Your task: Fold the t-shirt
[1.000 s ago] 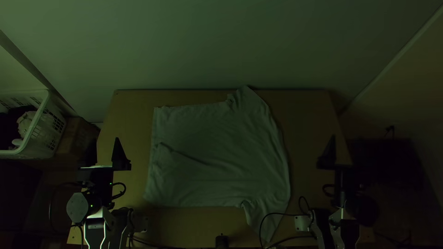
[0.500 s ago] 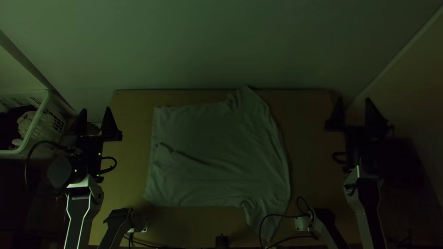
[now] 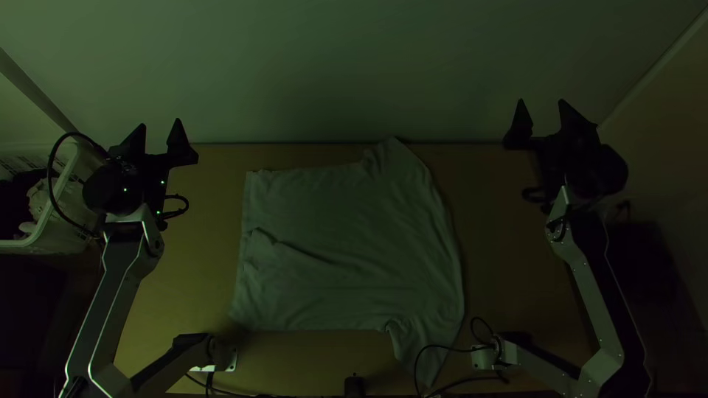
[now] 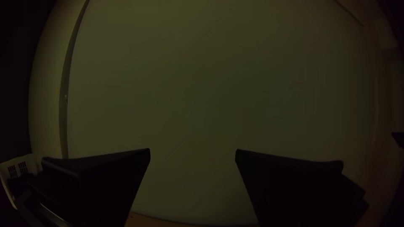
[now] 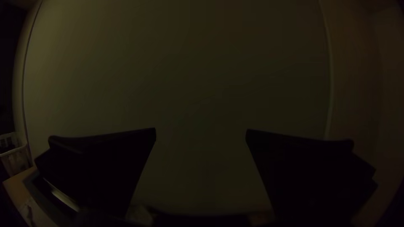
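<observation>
The shirt (image 3: 354, 228) lies spread on the table (image 3: 501, 258), hem towards the left arm, collar end towards the right, one sleeve at the far edge and the other pointing to the near edge. That layout probably serves to bring one long side over the other. A raised crease runs in from the hem; it would likely fold in as a lump unless smoothed first. The left gripper (image 3: 160, 124) and right gripper (image 3: 541, 102) are both open and empty, beyond the shirt's two ends by the table's far corners, their fingers pointing at the wall (image 3: 354, 66). Still moving up and forward, they leave the cloth free; a grasp would call for coming back and down. Around them, the basket (image 3: 72, 162) of cloth stands off the left side, close to that arm, and a black cable (image 3: 417, 361) loops across the near sleeve, where it could snag a fold.
</observation>
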You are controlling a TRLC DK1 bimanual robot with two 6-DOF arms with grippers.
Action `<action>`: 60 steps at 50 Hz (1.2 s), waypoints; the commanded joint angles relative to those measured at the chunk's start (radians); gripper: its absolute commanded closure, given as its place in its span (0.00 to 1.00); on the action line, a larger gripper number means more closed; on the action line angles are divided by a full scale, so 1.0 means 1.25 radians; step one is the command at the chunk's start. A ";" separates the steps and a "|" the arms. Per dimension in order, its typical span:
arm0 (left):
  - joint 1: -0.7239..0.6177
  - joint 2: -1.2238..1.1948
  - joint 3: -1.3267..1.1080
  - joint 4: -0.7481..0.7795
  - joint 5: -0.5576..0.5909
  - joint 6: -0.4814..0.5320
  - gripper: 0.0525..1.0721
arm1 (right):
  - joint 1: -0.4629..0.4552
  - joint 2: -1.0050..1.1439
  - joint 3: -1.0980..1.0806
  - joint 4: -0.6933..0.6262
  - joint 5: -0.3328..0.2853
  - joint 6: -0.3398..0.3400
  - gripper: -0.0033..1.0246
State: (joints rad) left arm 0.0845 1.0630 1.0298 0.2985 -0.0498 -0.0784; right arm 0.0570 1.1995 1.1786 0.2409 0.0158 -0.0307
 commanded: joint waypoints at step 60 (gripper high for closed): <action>-0.012 0.690 0.521 -0.552 0.042 -0.031 0.06 | 0.084 0.729 0.691 -0.642 0.001 0.268 0.05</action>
State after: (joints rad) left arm 0.0612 1.8679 1.6527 -0.3569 -0.0109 -0.1047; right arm 0.1432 2.0823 2.0094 -0.5411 0.0185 0.2634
